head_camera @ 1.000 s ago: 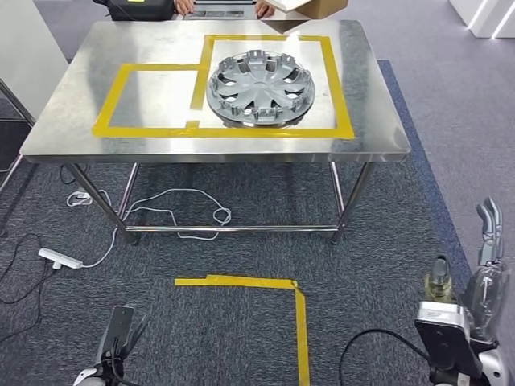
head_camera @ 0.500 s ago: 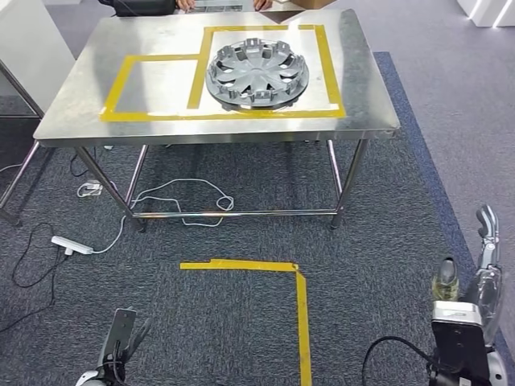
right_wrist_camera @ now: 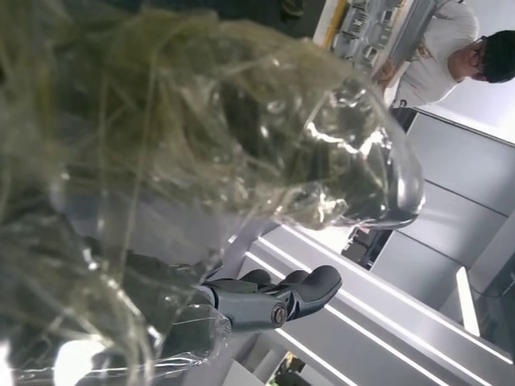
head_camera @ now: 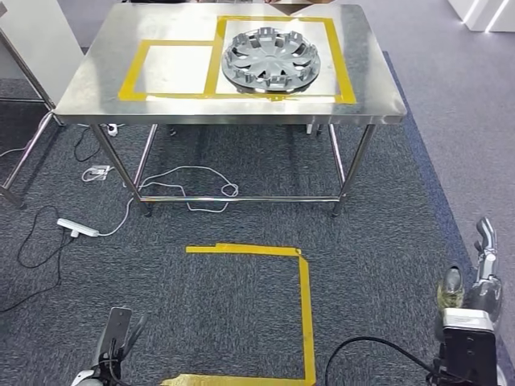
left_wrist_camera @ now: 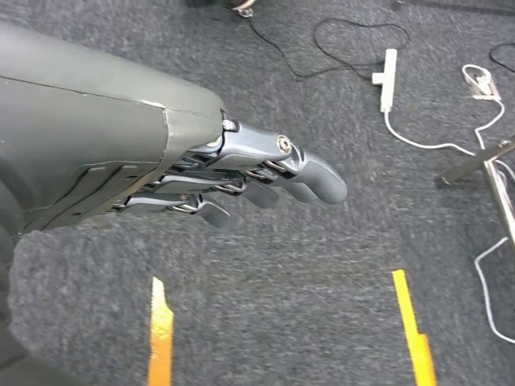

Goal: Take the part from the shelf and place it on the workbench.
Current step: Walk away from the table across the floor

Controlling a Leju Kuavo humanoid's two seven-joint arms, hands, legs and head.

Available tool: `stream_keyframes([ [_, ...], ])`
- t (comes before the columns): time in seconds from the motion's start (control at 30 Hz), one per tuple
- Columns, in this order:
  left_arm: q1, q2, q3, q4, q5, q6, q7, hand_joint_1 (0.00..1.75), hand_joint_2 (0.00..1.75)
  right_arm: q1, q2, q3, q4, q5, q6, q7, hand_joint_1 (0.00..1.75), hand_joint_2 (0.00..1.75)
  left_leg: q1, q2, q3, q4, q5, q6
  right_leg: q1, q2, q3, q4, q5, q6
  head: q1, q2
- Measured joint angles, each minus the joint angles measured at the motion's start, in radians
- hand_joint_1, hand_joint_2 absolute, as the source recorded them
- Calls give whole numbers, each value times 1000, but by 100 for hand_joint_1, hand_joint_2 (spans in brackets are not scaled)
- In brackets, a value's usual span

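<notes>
The part, a silver wheel cover (head_camera: 270, 61), lies flat on the steel workbench (head_camera: 91, 88), inside the right-hand yellow tape rectangle. Both hands hang low and far from the bench, over the carpet. My left hand (head_camera: 117, 344) is at the bottom left; in the left wrist view my left hand (left_wrist_camera: 243, 173) has its fingers stretched out and holds nothing. My right hand (head_camera: 483, 277) is at the bottom right with fingers straight. In the right wrist view crumpled clear wrap (right_wrist_camera: 243, 153) covers the thumb, and the dark fingers (right_wrist_camera: 286, 296) are extended with nothing in them.
Yellow tape (head_camera: 303, 305) marks a corner on the dark carpet before the bench. A white power strip (head_camera: 77, 230) and loose cables (head_camera: 182, 189) lie under and left of the bench. A white panel (head_camera: 36, 40) stands at far left. A person (right_wrist_camera: 449, 40) is in the right wrist view.
The whole picture has shifted: the camera moved back, so the bench sits higher and farther and more floor tape shows. The wheel cover stays on the bench. Both hands hang as before.
</notes>
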Motion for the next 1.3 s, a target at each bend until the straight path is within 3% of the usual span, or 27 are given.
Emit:
stream_keyframes([
  [0.03,0,-1,0,0,1,1,-1,0,0,2,0,-1,-1,-7,-1,10,0,0,-2,0,-12,2,9,-1,3,0,55,-67,20,-8,0,0],
  [0.1,2,-4,0,0,3,3,-3,0,0,15,-2,-10,-6,-28,-6,36,0,0,-6,-2,-27,4,26,-7,9,-2,172,-231,8,-22,-1,0],
  [0.17,6,-6,0,0,8,5,-7,0,0,41,-4,-25,-12,-57,-14,59,0,0,-5,-2,-31,3,42,-17,15,-3,222,-318,-19,-30,-1,0],
  [0.23,12,-5,1,0,12,6,-9,0,0,71,-5,-41,-14,-97,-20,73,0,0,-2,-3,-35,6,44,-29,12,-3,213,-327,-7,-40,0,0],
  [0.27,16,-5,1,0,13,7,-11,0,0,85,-5,-49,-13,-122,-21,78,0,0,-1,-4,-41,21,22,-37,10,-3,207,-329,2,-46,-2,0],
  [0.3,19,-6,2,0,15,8,-12,0,0,98,-4,-58,-13,-146,-21,81,0,0,2,-5,-51,54,-17,-44,7,-4,199,-330,12,-51,-4,0],
  [0.37,22,-6,4,0,18,9,-15,0,0,121,-2,-77,-12,-188,-20,86,0,0,9,-6,-81,173,-114,-57,7,-5,182,-327,28,-56,-7,0],
  [0.4,23,-6,6,0,19,9,-15,0,0,132,0,-86,-10,-205,-17,89,0,0,12,-6,-94,232,-143,-63,7,-4,174,-324,35,-55,-7,0],
  [0.43,23,-6,8,0,20,9,-15,0,0,142,3,-97,-6,-221,-13,95,0,0,15,-6,-95,269,-149,-66,6,-3,165,-318,40,-53,-7,0],
  [0.47,23,-6,11,0,20,9,-16,0,0,151,7,-108,0,-236,-6,103,0,0,18,-6,-80,269,-135,-68,6,-2,156,-310,43,-51,-8,0],
  [0.5,23,-6,14,0,21,10,-16,0,0,160,12,-119,9,-249,3,111,0,0,19,-6,-48,232,-108,-69,5,-1,145,-301,45,-49,-8,0],
  [0.57,24,-5,18,0,21,10,-17,0,0,175,23,-144,33,-268,21,123,0,0,21,-12,34,104,-70,-64,5,1,126,-282,46,-44,-7,0],
  [0.63,26,-4,21,0,21,11,-18,0,0,184,32,-164,63,-282,44,135,0,0,20,-19,76,27,-68,-54,6,5,111,-272,50,-34,-7,0],
  [0.73,28,-5,24,0,21,10,-16,0,0,192,48,-191,144,-321,88,158,0,0,20,-15,71,12,-65,-34,7,10,97,-266,55,-16,-7,0],
  [0.83,25,-8,24,0,20,8,-13,0,0,192,63,-211,248,-372,128,166,0,0,23,-8,61,3,-51,-12,4,8,58,-195,-2,-3,-2,0],
  [0.9,25,-8,24,0,19,6,-11,0,0,190,66,-215,273,-384,136,166,0,0,23,-7,57,4,-49,-9,3,8,41,-157,-27,-1,0,0],
  [1.03,25,-8,24,0,19,6,-11,0,0,189,68,-217,287,-390,140,166,0,0,23,-6,55,4,-47,-7,3,8,29,-130,-41,1,-1,0],
  [1.13,25,-8,25,0,19,4,-7,0,0,190,78,-221,360,-407,150,158,0,0,21,-1,42,4,-39,-6,1,7,-6,-40,-75,6,-2,0],
  [1.2,25,-9,25,0,18,2,-4,0,0,185,91,-227,455,-424,161,158,0,0,15,7,27,9,-26,-16,-2,-6,63,-144,-34,4,-3,0],
  [1.27,24,-9,26,0,17,1,-2,0,0,178,102,-231,527,-449,178,176,0,0,11,14,20,12,-16,-31,-1,-16,140,-284,18,-6,-5,0],
  [1.3,23,-9,26,0,16,1,0,0,0,177,105,-232,550,-467,189,185,0,0,12,16,20,11,-12,-37,1,-13,137,-284,22,-14,-6,0],
])
